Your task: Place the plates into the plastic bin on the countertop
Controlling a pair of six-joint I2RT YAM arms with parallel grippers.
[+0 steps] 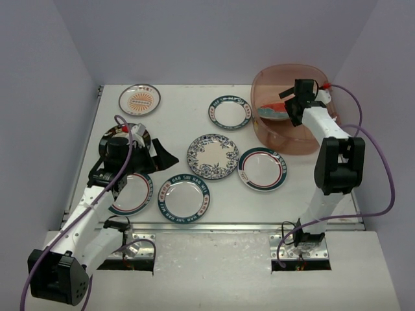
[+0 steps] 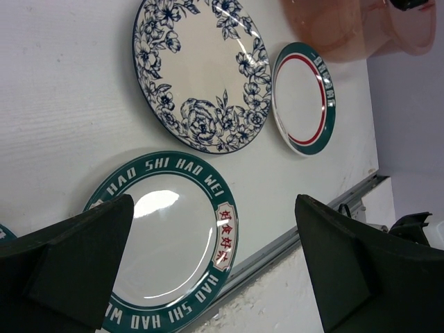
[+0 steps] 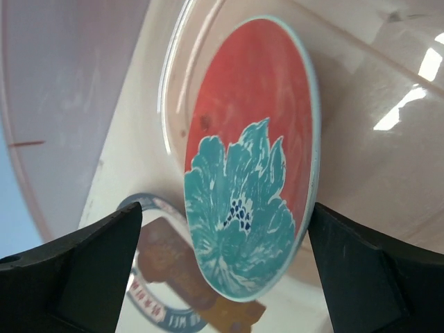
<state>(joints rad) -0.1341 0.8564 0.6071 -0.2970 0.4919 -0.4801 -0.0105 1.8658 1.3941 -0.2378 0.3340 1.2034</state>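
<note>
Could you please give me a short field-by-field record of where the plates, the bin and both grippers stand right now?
plates on countertop: seven, including blue floral plate and orange sunburst plate
plastic bin: far right; red-teal plate inside
right gripper: open, over the bin, straddling that plate
left gripper: open, empty, above the green-rimmed plate near the front rail

top: overhead, whole white countertop (image 1: 181, 120) | left wrist: low, shares blue-floral round plate (image 2: 198, 73) (with top) | right wrist: close inside pinkish plastic bin (image 3: 69, 104)
</note>
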